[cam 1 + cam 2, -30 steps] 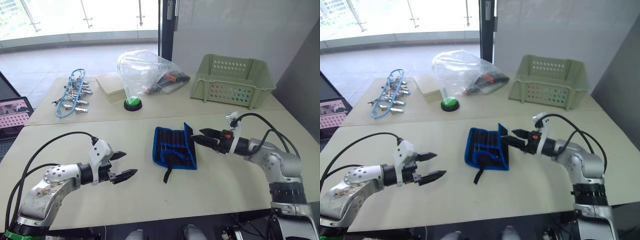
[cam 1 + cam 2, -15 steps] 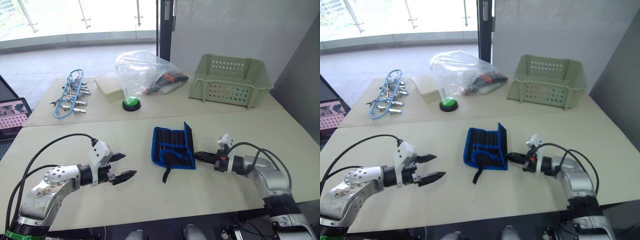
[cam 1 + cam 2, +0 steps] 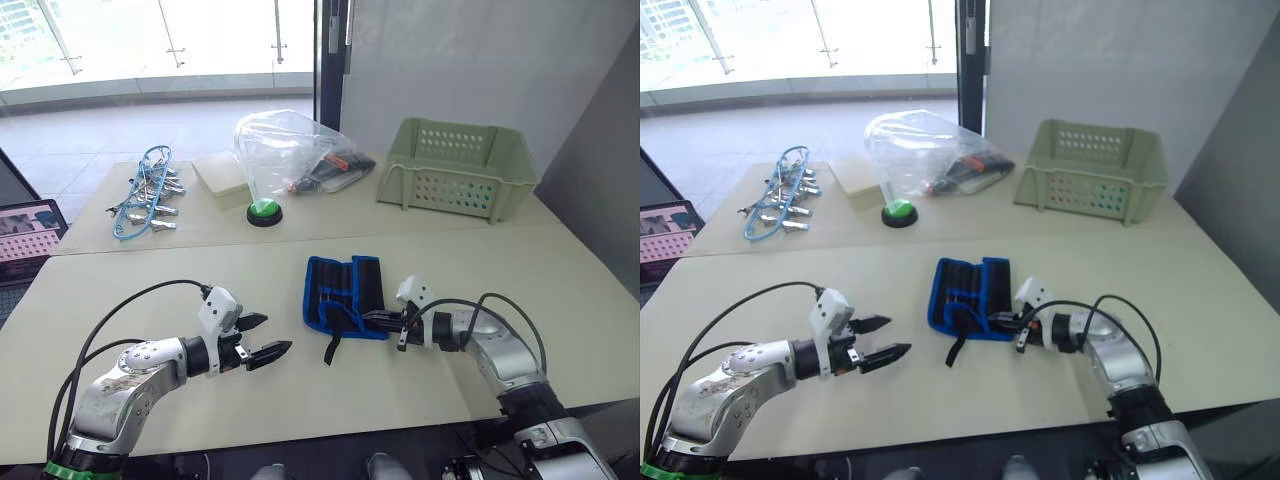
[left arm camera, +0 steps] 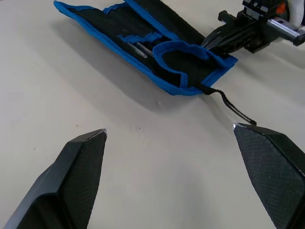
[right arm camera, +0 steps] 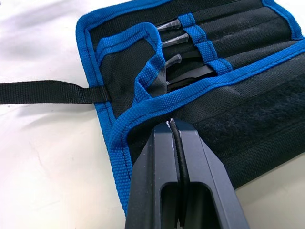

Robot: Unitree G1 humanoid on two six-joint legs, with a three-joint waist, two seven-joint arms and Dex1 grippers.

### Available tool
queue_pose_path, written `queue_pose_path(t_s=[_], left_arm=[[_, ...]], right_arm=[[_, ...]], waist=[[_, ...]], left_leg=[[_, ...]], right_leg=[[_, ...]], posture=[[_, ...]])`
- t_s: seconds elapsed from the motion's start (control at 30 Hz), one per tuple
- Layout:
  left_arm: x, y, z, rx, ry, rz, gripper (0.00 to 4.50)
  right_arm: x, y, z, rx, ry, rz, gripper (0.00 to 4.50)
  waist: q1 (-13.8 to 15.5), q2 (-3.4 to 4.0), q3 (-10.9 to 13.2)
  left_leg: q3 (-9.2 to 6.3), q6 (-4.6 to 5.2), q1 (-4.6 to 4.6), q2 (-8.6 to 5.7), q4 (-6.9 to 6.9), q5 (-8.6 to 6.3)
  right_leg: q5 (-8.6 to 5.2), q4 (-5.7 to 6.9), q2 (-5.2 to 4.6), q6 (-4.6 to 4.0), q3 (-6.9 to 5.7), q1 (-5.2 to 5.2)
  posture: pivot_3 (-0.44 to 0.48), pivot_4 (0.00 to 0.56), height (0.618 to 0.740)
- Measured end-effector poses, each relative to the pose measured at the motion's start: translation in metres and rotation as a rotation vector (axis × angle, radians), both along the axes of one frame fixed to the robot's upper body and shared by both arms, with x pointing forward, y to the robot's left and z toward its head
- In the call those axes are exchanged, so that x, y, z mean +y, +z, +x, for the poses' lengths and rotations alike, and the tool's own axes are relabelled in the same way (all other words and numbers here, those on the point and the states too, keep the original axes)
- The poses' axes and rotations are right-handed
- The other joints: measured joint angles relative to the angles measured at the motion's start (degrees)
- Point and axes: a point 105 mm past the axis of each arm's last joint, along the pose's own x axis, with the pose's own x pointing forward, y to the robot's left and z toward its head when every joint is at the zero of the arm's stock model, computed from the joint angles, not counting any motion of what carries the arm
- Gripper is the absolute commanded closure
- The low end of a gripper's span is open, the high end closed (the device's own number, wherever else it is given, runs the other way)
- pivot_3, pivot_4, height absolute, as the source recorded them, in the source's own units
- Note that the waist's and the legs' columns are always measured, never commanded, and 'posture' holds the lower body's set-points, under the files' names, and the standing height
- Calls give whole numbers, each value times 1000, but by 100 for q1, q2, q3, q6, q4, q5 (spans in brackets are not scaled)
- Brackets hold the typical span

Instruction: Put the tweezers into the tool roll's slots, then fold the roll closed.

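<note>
Far edge of bench [image 3: 150, 290]: 1 green basket [image 3: 458, 168], 1 clear bag [image 3: 288, 152], 1 green button [image 3: 264, 212]
Tool roll [image 3: 343, 293]: 1, 4 tweezers [image 5: 177, 60] visible
Right gripper [image 3: 368, 319]: clenched on roll's flap
Left gripper [image 3: 272, 337]: spread, empty

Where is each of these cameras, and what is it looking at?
Head cameras, a stereo pair: look down over both arms at the table and tool roll.
Left wrist: looks past open left gripper at the roll and right gripper.
Right wrist: looks along shut right gripper at the roll's edge and tweezers.
All share the roll.
</note>
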Motion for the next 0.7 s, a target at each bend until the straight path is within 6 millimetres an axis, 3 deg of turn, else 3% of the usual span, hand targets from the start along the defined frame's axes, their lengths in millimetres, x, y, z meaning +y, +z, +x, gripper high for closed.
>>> queue_pose_path(t_s=[0.17, 0.5, 0.6, 0.7], left_arm=[[-17, 4, 8, 74, 37, -125, 0], [-32, 0, 28, 183, 104, -246, 0], [-37, -4, 40, 197, 155, -261, 769], [-45, -6, 35, 207, 122, -257, 1774]], right_arm=[[-1, -3, -1, -1, -21, -3, 4472], [0, -2, -1, 2, -24, -7, 4472], [3, -2, 0, 5, -17, -8, 4500], [4, -2, 1, 3, -12, -7, 4500]], waist=[[25, -7, -3], [24, -9, -4], [22, -15, -7], [4, -15, -7]], left_leg=[[-7, 1, 57, 0, -5, -1], [-5, 2, 60, -2, -6, -2], [-5, 2, 60, -2, -7, -2], [-4, 2, 60, -1, -11, -2]], right_leg=[[-2, -7, 0, 2, -7, 59], [-6, -11, 0, 4, -4, 62], [-6, -11, 0, 4, -4, 63], [-7, -12, 0, 4, -2, 60]], posture=[[0, 150, 740], [0, 150, 740], [0, 150, 740], [0, 150, 740]])
